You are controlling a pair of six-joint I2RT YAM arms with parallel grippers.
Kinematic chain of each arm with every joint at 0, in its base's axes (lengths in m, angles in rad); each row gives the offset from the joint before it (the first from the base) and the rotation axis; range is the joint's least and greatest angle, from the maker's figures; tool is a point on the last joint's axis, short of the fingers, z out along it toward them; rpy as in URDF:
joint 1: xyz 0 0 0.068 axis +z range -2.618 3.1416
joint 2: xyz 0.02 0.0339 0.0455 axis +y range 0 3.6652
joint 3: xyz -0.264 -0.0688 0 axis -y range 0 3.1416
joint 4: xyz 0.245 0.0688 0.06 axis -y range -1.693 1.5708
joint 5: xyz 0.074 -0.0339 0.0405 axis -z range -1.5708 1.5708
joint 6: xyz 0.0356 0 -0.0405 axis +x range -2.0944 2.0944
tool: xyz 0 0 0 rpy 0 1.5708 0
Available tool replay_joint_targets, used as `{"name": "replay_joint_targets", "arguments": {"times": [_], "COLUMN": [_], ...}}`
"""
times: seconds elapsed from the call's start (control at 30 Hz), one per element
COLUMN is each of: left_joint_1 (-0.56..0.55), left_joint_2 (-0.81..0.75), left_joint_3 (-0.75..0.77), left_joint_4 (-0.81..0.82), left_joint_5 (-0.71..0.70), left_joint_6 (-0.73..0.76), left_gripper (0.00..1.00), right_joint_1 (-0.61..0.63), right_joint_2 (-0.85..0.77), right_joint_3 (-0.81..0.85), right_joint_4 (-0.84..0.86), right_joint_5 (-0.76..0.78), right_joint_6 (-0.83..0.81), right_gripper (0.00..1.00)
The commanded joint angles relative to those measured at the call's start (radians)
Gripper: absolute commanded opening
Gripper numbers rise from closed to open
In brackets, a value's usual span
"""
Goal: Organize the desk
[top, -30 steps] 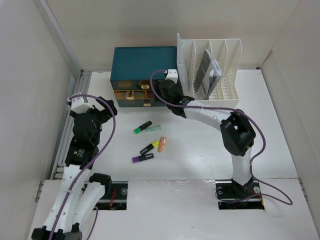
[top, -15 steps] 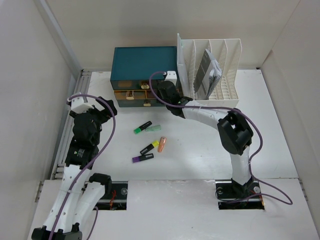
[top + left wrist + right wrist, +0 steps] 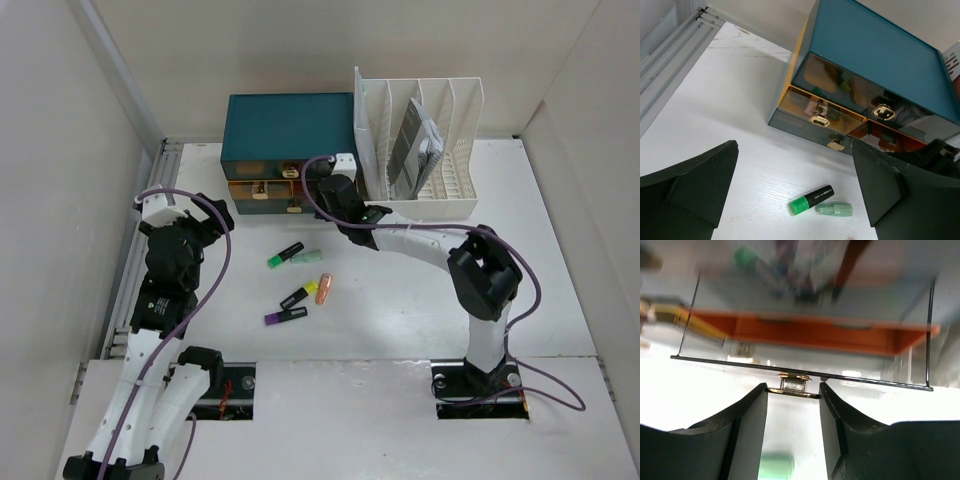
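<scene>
The white desk holds a green highlighter with a pale green cap beside it, a yellow highlighter, a purple highlighter and an orange capped piece. My right gripper is at the front of the teal drawer box. In the right wrist view the right gripper is shut on a gold drawer handle, with the drawer partly out. My left gripper is open and empty at the left. In its wrist view the green highlighter lies ahead of the left gripper.
A white slotted file rack with a grey booklet stands right of the drawer box. White walls close in the desk, and a metal rail runs along the left edge. Other drawers show gold handles.
My right gripper has moved back toward me and a little right with the drawer handle in it, drawing the drawer out. The left arm and the highlighters have not moved.
</scene>
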Motion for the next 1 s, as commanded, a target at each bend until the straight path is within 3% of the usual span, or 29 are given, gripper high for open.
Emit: {"name": "replay_joint_targets", "arguments": {"times": [0.0,0.27,0.43,0.63,0.73,0.77,0.9,0.97], "left_joint_1": [0.001,0.001,0.001,0.001,0.001,0.001,0.001,0.001], "left_joint_2": [-0.006,-0.015,-0.015,-0.015,-0.015,-0.015,-0.024,-0.024], "left_joint_3": [-0.003,-0.003,-0.003,-0.003,-0.003,-0.003,-0.003,-0.003], "left_joint_4": [0.042,0.042,0.042,0.042,0.042,0.042,0.042,0.042], "left_joint_5": [-0.013,-0.013,-0.013,-0.022,-0.022,-0.022,-0.022,-0.022], "left_joint_6": [0.011,0.02,0.02,0.02,0.02,0.02,0.02,0.02], "left_gripper": [0.96,0.96,0.96,0.96,0.96,0.96,0.96,0.96], "right_joint_1": [0.016,0.05,0.061,0.061,0.072,0.072,0.072,0.072], "right_joint_2": [-0.095,-0.181,-0.192,-0.21,-0.262,-0.302,-0.379,-0.39], "right_joint_3": [-0.055,-0.159,-0.159,-0.181,-0.259,-0.28,-0.336,-0.347], "right_joint_4": [-0.024,-0.034,-0.043,-0.052,0.046,0.069,0.08,0.08], "right_joint_5": [0.011,-0.038,-0.038,-0.084,-0.225,-0.292,-0.835,-0.997], "right_joint_6": [0.008,0.008,0.008,-0.053,-0.157,-0.264,-0.625,-0.745], "right_gripper": [0.27,0.27,0.78,0.85,0.84,0.82,0.73,0.71]}}
